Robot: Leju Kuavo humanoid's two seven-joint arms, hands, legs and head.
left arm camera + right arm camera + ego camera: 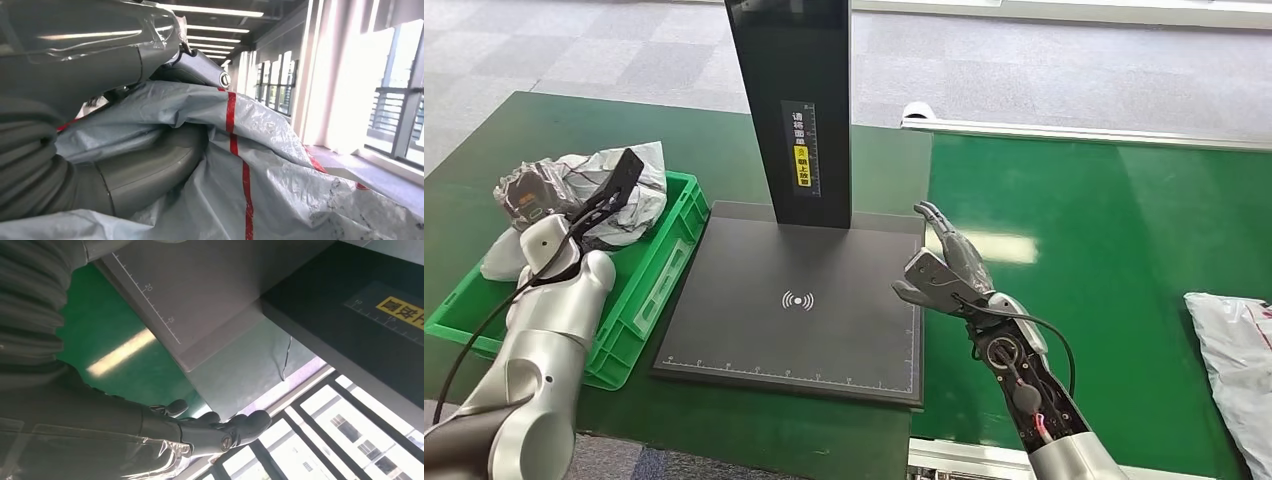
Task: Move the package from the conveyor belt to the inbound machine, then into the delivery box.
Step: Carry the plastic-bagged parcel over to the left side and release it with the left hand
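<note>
Grey package [614,190] over green delivery box [659,275], apparently in left robot hand [549,240]; right robot hand [944,265] open, empty.

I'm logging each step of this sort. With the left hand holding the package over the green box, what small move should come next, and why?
Probably open the left hand to let go: it grips the grey package right above the green box, so the drop looks lined up.
</note>
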